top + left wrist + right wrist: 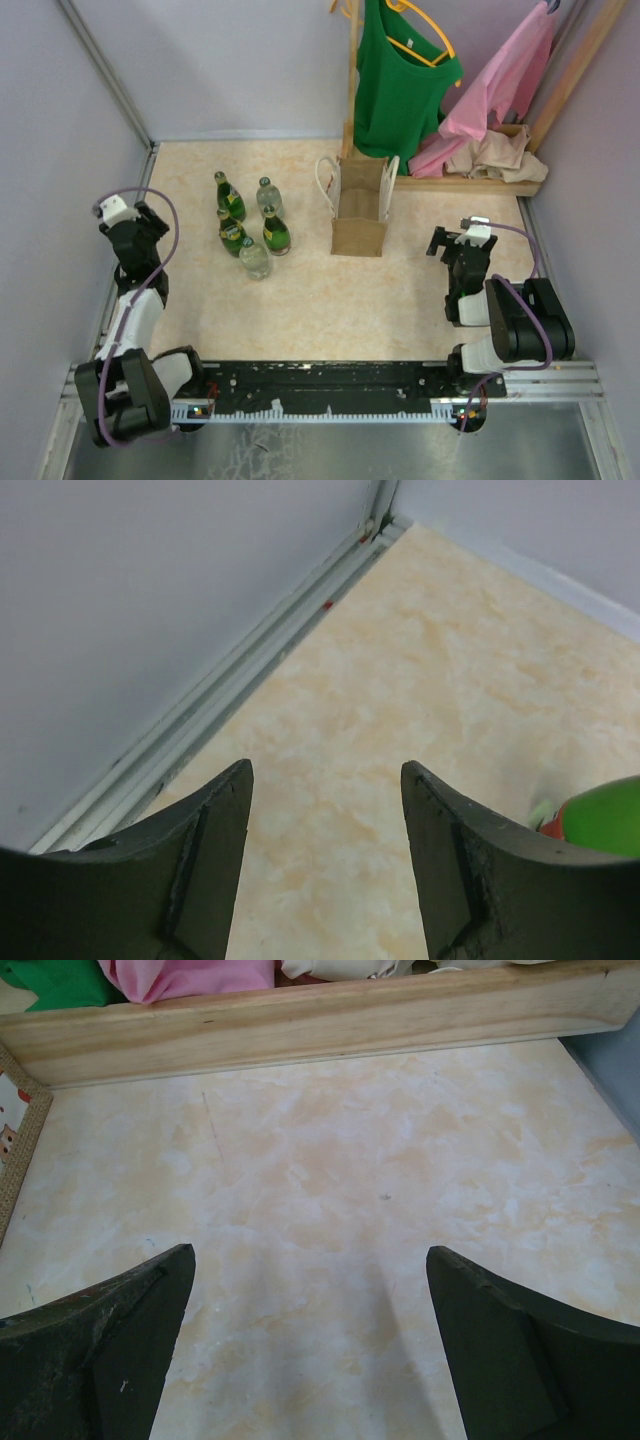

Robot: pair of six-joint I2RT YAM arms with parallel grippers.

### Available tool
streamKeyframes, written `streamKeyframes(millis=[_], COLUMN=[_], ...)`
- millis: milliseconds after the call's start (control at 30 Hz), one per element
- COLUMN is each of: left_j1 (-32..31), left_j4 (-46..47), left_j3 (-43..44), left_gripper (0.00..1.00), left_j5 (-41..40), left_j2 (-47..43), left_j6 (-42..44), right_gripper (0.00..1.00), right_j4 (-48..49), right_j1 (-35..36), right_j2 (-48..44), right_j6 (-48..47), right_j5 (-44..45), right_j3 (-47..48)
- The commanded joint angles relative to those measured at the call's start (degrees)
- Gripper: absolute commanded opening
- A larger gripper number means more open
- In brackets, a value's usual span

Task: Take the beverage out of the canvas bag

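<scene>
The canvas bag (360, 208) stands upright at the table's back middle, tan-brown with two white looped handles; its inside shows through the open top, and no beverage is seen in it. Its edge shows at the left of the right wrist view (12, 1150). Several bottles (246, 228) stand in a cluster left of the bag; one green bottle shows at the right edge of the left wrist view (600, 818). My left gripper (138, 222) is open and empty at the left, apart from the bottles. My right gripper (458, 243) is open and empty, to the right of the bag.
A wooden rack base (470, 182) with pink and beige cloth (490, 150) lies at the back right; a green shirt (400, 85) hangs on a yellow hanger above the bag. Grey walls (60, 150) close in both sides. The wooden plank (320, 1025) is ahead of the right gripper.
</scene>
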Motion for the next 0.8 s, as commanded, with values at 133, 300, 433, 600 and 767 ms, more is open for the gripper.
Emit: streamKeyframes(millis=[133, 300, 433, 600, 767], left_j1=[1.8, 2.1, 2.2, 2.3, 2.3], left_j4=[12.3, 14.6, 14.7, 14.7, 14.6], left_j3=[-5.8, -7.4, -7.6, -7.5, -7.5], left_gripper=[0.67, 0.67, 0.68, 0.68, 0.68], left_j5=[5.8, 5.5, 5.2, 4.7, 4.3], left_j2=[0.5, 1.1, 1.4, 1.7, 1.6], left_j6=[-0.2, 0.0, -0.1, -0.1, -0.4], right_gripper=[0.99, 0.99, 0.99, 0.99, 0.99], right_j4=[3.3, 3.3, 3.3, 3.3, 3.3], right_j1=[0.5, 0.5, 0.5, 0.5, 0.5], right_j2=[0.1, 0.1, 0.1, 0.1, 0.1], right_j6=[-0.7, -0.7, -0.7, -0.7, -0.7], right_j5=[0.5, 0.5, 0.4, 0.4, 0.5], right_j3=[1.9, 1.9, 1.9, 1.9, 1.9])
